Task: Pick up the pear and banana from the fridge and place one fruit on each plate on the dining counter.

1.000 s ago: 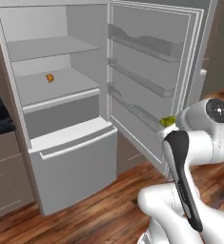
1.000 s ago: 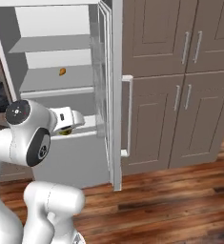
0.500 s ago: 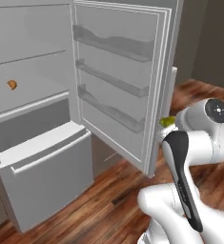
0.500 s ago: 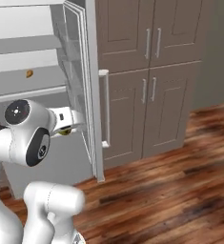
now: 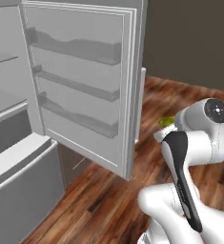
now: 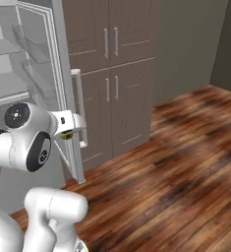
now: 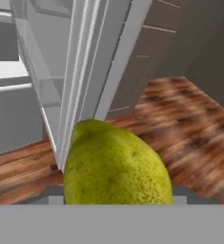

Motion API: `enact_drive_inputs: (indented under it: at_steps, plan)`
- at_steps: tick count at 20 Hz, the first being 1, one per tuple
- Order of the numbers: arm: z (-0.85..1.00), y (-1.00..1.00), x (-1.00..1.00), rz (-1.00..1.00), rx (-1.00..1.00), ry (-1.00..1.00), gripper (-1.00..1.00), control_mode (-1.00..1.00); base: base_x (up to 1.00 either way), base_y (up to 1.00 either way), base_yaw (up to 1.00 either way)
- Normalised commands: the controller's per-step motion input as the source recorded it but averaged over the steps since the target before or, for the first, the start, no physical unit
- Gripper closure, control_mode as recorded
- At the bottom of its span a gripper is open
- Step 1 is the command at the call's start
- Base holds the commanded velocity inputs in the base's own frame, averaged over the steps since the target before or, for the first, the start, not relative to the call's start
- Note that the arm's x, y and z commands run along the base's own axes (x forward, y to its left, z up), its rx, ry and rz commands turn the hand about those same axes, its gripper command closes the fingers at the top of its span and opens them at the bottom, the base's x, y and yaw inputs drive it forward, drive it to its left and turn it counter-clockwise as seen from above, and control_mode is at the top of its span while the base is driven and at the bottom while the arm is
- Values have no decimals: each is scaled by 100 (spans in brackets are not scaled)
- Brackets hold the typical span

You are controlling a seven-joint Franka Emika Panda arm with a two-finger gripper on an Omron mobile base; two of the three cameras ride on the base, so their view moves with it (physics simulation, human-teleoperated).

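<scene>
Speckled, rounded yellow-green pear [image 7: 116,164] beside smooth grey fridge [image 7: 80,71] door.

The pear [image 7: 116,164] has a matt yellow-green skin, finely speckled with dark pores — slightly dimpled rather than smooth. The fridge [image 5: 80,90] looks like smooth pale-grey plastic or painted metal, its door shelves translucent and faintly glossy. The floor [image 6: 186,162] is reddish-brown wood planks with a soft sheen. The cabinets [image 6: 112,74] are matt taupe — with slim satin metal handles.
</scene>
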Motion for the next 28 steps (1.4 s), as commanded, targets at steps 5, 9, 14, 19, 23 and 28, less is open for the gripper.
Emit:
enact_drive_inputs:
  at_steps: [5, 9, 14, 19, 23, 28]
  plan:
    - [0, 0, 0, 0, 0, 0, 100, 100, -17, -9, -44]
    - [0, 0, 0, 0, 0, 0, 100, 100, -7, -12, -44]
    - [0, 0, 0, 0, 0, 0, 100, 100, 0, -12, -47]
    - [0, 0, 0, 0, 0, 0, 100, 100, 11, -1, -37]
    - [0, 0, 0, 0, 0, 0, 100, 100, 36, 0, -28]
    - [0, 0, 0, 0, 0, 0, 100, 100, 51, 0, -24]
